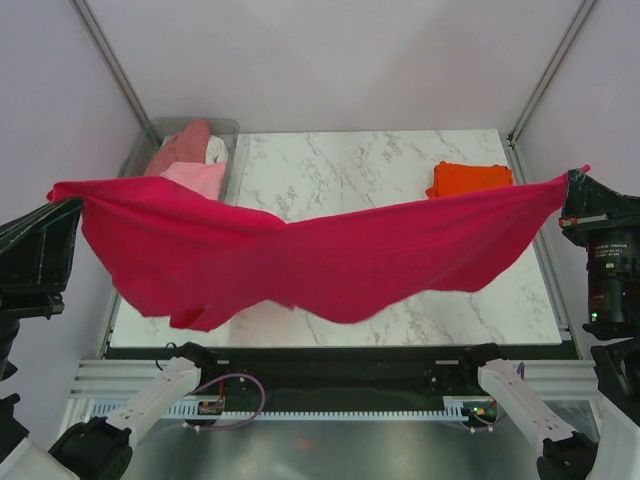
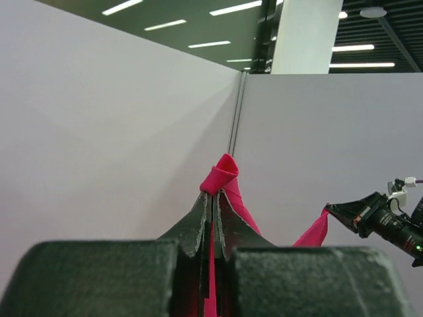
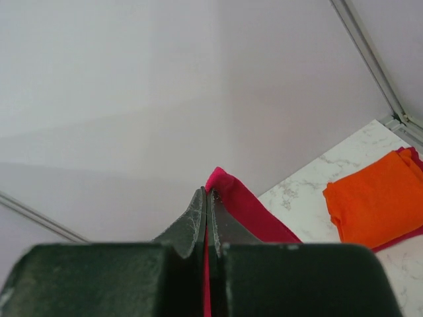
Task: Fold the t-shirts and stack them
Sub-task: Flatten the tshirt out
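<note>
Hanging in the air between the two arms, one crimson t-shirt (image 1: 300, 255) spans the marble-patterned table (image 1: 350, 170) as a sagging band, its lowest folds drooping short of the near edge. The left gripper (image 1: 68, 198) is clamped tight on one end of the cloth; in the left wrist view its jaws meet on a rolled red corner. The right gripper (image 1: 573, 180) pinches the opposite end in the same manner, jaws pressed together on the fabric. One bright orange t-shirt (image 1: 470, 178) lies folded flat at the far right of the table. One clear grey bin (image 1: 236, 150) stands at the far left and holds three visible garments: a salmon t-shirt (image 1: 185, 145), a white t-shirt (image 1: 216, 150) and a light pink t-shirt (image 1: 195, 178). Markings on the right wrist camera lens (image 1: 605, 265) are too small to read.
</note>
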Motion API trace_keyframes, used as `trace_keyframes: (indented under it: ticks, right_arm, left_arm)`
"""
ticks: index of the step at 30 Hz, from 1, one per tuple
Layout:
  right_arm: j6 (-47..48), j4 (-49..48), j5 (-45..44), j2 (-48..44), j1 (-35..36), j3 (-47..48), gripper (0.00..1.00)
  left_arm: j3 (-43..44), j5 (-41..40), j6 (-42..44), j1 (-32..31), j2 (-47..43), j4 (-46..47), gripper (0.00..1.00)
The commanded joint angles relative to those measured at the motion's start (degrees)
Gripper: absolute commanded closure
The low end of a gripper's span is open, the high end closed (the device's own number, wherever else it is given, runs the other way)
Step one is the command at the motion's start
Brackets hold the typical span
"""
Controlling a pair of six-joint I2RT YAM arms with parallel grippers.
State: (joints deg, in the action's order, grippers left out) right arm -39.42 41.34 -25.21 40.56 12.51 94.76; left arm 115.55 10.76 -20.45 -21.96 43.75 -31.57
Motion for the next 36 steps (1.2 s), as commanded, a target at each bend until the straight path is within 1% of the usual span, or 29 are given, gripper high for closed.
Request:
trace_keyframes:
  ticks: [1,6,10,11,13,14,15,16,17,18,19,20,21,22,23,24,25,26,27,28,29,30,31,32,34,35,36]
  right_arm:
    - [-1.0,2.8,0.7,0.9,-0.2,-0.5,1.00]
    - [-1.1,1.5,-1.6,1.5,-0.2,-4.7,1.00]
    - [-1.4,-4.2,-3.0,2.9,-0.2,-10.8,1.00]
    - [-1.5,-5.4,-3.1,4.1,-0.2,-13.0,1.00]
    - [-1.8,-8.4,-2.7,6.2,-0.2,-14.6,1.00]
    - [-1.9,-9.3,-2.6,8.7,-0.2,-15.3,1.00]
    - [-2.1,-10.2,-2.6,10.2,-0.2,-15.5,1.00]
    - [-2.0,-12.0,-2.5,13.7,-0.2,-15.3,1.00]
    - [-1.8,-12.6,-2.6,15.8,-0.3,-13.7,1.00]
    - [-1.5,-13.0,-2.6,17.9,-0.2,-12.2,1.00]
    - [-1.3,-13.0,-2.7,22.3,-0.2,-10.5,1.00]
    - [-1.3,-13.0,-2.5,24.5,-0.3,-6.3,1.00]
    - [-1.3,-13.0,-2.2,26.4,-0.5,-4.1,1.00]
    - [-1.6,-13.1,-1.7,28.4,-0.6,-1.8,1.00]
    - [-2.1,-13.0,-1.0,31.8,-1.0,3.0,1.00]
    - [-2.3,-13.0,0.9,33.4,-1.9,5.7,1.00]
    - [-3.0,-13.0,2.2,36.5,-2.4,8.4,1.00]
    - [-3.3,-12.9,3.1,38.0,-3.7,14.0,1.00]
    - [-3.6,-12.8,5.0,39.5,-4.3,16.9,1.00]
    - [-4.3,-12.3,5.8,40.9,-5.0,19.7,1.00]
    - [-4.8,-12.3,7.1,43.6,-5.7,24.9,1.00]
    - [-5.2,-12.3,8.8,44.9,-6.7,27.1,1.00]
    - [-5.7,-12.2,9.6,47.0,-7.1,28.8,1.00]
    - [-6.3,-12.3,10.4,48.0,-7.4,30.8,1.00]
    - [-6.4,-13.6,13.7,49.4,-8.0,31.1,1.00]
    - [-6.5,-14.3,14.6,50.1,-8.1,29.2,1.00]
    - [-6.5,-15.2,15.8,50.1,-8.3,27.3,1.00]
  left_arm:
    - [-4.9,1.4,0.1,0.2,3.4,-2.6,0.98]
    - [-10.1,-3.0,-0.2,0.1,6.2,-3.3,0.98]
    - [-13.9,-5.7,-0.5,0.2,11.9,-1.5,0.98]
    - [-14.1,-5.8,-1.0,0.2,15.4,-0.8,0.98]
    - [-13.9,-5.9,-1.8,0.2,18.6,0.1,0.98]
    - [-13.6,-6.1,-2.1,0.2,22.1,0.7,0.98]
    - [-12.1,-6.3,-2.3,0.2,23.7,2.0,0.98]
    - [-10.8,-6.1,-2.6,0.4,25.8,2.6,0.98]
    - [-9.0,-6.0,-2.6,0.9,29.9,2.7,0.98]
    - [-4.3,-5.7,-2.5,1.5,32.5,2.6,0.98]
    - [-1.8,-3.7,-3.0,2.2,34.7,2.6,0.98]
    - [1.1,-2.2,-3.6,3.2,37.0,2.6,0.98]
    - [7.3,-0.3,-4.4,5.9,41.9,2.6,0.98]
    - [10.3,2.0,-6.2,7.3,43.7,3.2,0.98]
    - [12.9,3.1,-6.8,8.4,45.4,4.4,0.98]
    - [17.9,4.5,-7.2,10.5,47.7,5.8,0.98]
    - [20.9,6.5,-7.8,11.3,49.1,8.0,0.98]
    - [24.1,6.8,-7.8,12.6,50.1,8.7,0.98]
    - [29.9,6.9,-7.8,13.4,51.3,9.4,0.98]
    - [31.5,8.8,-9.9,14.6,52.6,11.0,0.98]
    - [31.6,10.6,-11.9,16.2,52.6,16.4,0.98]
    - [30.2,11.9,-13.9,19.0,52.5,19.8,0.98]
    - [29.6,12.6,-16.7,20.2,53.0,21.9,0.98]
    - [29.3,13.0,-17.6,21.5,53.8,24.2,0.98]
    - [29.4,15.0,-17.8,21.9,55.6,25.3,0.98]
    - [28.9,15.9,-17.2,21.9,56.9,25.2,0.98]
    - [26.0,16.9,-16.6,21.9,57.1,25.3,0.98]
